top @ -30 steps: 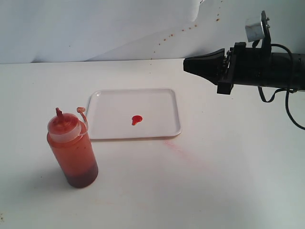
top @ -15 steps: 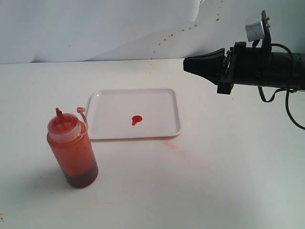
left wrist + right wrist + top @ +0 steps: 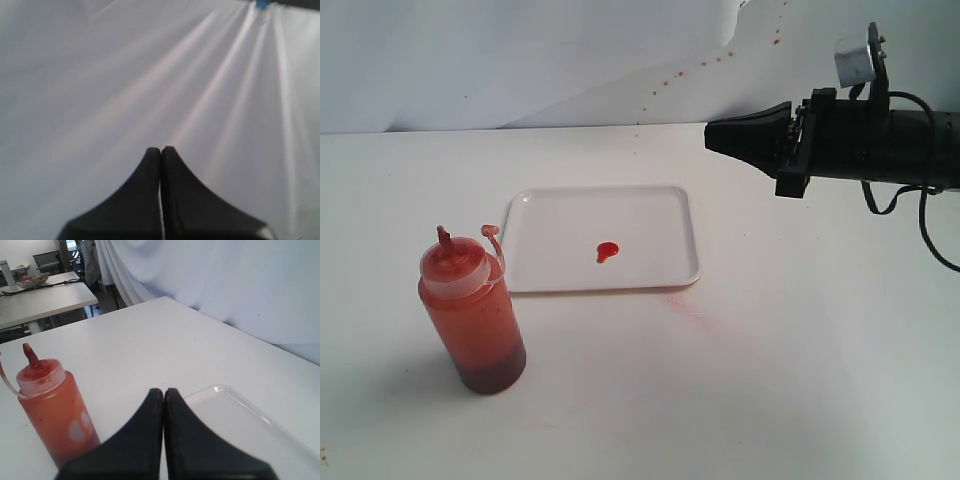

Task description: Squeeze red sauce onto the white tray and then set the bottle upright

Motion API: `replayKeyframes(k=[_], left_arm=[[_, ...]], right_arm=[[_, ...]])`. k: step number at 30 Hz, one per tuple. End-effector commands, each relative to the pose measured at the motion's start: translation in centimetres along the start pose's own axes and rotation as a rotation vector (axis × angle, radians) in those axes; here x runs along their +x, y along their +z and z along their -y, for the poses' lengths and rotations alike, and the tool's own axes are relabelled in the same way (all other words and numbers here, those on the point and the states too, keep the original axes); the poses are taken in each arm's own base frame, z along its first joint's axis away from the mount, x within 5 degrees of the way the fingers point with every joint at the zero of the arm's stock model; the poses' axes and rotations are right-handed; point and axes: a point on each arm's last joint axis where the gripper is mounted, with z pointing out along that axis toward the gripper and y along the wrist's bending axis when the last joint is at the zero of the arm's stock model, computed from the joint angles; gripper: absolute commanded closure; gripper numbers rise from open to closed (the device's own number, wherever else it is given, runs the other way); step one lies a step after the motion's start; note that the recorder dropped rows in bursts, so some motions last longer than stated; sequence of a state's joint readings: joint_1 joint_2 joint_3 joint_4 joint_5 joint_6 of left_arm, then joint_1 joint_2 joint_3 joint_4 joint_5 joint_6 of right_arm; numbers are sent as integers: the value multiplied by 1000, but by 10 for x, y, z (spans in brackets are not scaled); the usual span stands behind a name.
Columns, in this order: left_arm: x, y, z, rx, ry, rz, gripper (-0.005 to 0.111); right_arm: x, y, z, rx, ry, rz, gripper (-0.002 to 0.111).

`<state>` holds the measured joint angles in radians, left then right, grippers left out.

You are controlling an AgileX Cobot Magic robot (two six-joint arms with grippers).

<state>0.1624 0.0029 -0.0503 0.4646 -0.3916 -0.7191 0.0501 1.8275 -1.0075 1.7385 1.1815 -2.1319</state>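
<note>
White tray (image 3: 240,415) lies partly hidden behind the closed right jaws.

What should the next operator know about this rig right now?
Left gripper: shut, empty, facing white cloth.
Right gripper: shut, empty, raised beyond the far right corner of the white tray.
Bottle: upright on the table, free-standing by the tray's near left corner.
Red sauce: small blob near mid-tray.
Done: squeeze and standing, by the look of it. Left: nothing apparent.
</note>
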Motion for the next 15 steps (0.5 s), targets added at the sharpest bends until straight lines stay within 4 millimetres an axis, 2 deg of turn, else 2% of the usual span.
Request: replayKeyframes(k=[1, 5, 8, 11, 15], left_arm=[[33, -9, -24, -220, 145, -278, 107], [52, -17, -26, -195, 314, -514, 107], [57, -20, -27, -181, 372, -582, 107], [64, -25, -29, -176, 388, -677, 107], [64, -25, -29, -202, 327, -673, 107]], right_arm=[[-4, 0, -1, -3, -16, 13, 108], [-4, 0, -1, -3, -16, 13, 108], [-4, 0, -1, -3, -16, 13, 108], [-4, 0, -1, -3, -16, 13, 108], [-4, 0, -1, -3, -16, 13, 108]])
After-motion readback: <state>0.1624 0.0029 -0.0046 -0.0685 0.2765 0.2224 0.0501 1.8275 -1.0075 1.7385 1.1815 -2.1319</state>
